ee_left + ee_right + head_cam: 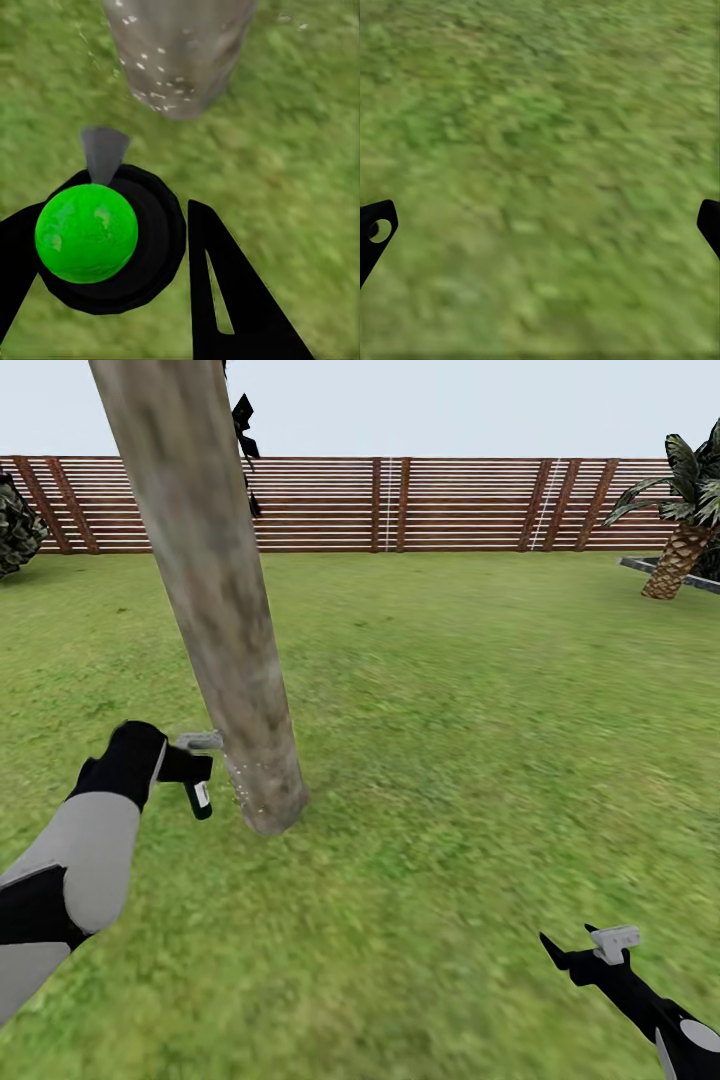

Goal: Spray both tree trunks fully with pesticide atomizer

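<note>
Your left gripper [190, 768], at the lower left of the head view, is closed around the pesticide atomizer [199, 796], a slim dark bottle with a pale label that hangs tilted from the fingers, its body pointing down toward the grass [450, 760]. A small grey cone of spray [198, 740] juts from the gripper toward the tree trunk [215, 600], which stands just beside it. In the left wrist view the atomizer [112, 236] looks different: you see it end-on as a round black body carrying a bright glossy green ball, pinched between the two black fingers [225, 292], with the grey spray cone [103, 152] fanning toward the trunk's base [180, 52]. The trunk is a thick, smooth, mottled grey-tan column leaning toward the upper left of the head view, and its lowest part is speckled with small white flecks [154, 82]. Your right gripper [585, 950], at the lower right of the head view, holds nothing; the right wrist view shows its fingertips [376, 225] spread wide apart at the frame's two edges over bare grass [540, 165]. Across the back runs a brown slatted fence [450, 505], with a scaly-trunked palm [680, 555] at the upper right.
</note>
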You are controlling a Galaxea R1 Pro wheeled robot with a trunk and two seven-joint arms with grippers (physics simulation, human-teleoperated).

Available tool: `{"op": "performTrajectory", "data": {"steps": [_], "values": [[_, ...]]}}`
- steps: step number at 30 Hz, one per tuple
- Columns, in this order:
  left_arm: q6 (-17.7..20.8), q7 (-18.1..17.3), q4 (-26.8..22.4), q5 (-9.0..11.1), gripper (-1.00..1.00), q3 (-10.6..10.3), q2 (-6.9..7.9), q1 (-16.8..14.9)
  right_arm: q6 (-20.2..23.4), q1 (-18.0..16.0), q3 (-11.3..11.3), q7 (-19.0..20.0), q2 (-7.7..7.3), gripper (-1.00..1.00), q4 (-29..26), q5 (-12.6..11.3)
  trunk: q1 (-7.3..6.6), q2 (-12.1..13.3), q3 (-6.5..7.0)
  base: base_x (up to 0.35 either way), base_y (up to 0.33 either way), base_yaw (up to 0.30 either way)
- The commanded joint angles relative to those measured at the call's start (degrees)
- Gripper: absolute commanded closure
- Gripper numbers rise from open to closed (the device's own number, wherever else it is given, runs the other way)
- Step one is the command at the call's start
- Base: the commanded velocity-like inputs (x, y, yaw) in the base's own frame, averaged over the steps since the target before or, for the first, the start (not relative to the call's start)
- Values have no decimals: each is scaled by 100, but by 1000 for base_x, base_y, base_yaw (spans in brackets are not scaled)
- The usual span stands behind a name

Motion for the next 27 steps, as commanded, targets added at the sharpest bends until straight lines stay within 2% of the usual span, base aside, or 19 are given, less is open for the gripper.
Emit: {"op": "performTrajectory", "data": {"steps": [1,4,8,12,14,18,23,27], "values": [[-19,12,28,3,100,-1,-2,20,0,0,0,0,0,-100,1,0,0,0,0,0,0,0],[-72,-3,92,4,100,-4,-80,165,0,0,0,0,3,-100,1,0,0,0,0,0,0,0],[-161,-26,98,-7,100,-20,-353,685,0,0,0,0,8,-100,-1,0,0,0,0,0,0,0],[-281,-56,97,4,100,-289,-403,816,0,0,0,0,1,-100,-3,0,0,0,0,0,0,0],[-250,-69,49,13,100,-400,-388,793,0,0,0,0,0,-100,-7,0,0,0,0,0,0,0],[-185,-145,-4,13,100,-423,-367,702,0,0,4,0,9,-100,-81,0,0,0,0,0,0,0],[132,-160,-15,10,100,-426,-351,250,0,0,6,0,4,-100,-120,0,0,0,0,0,0,0],[183,-161,-15,4,100,-429,-340,35,0,0,7,0,12,-100,-122,0,0,0,0,0,0,0]]}}
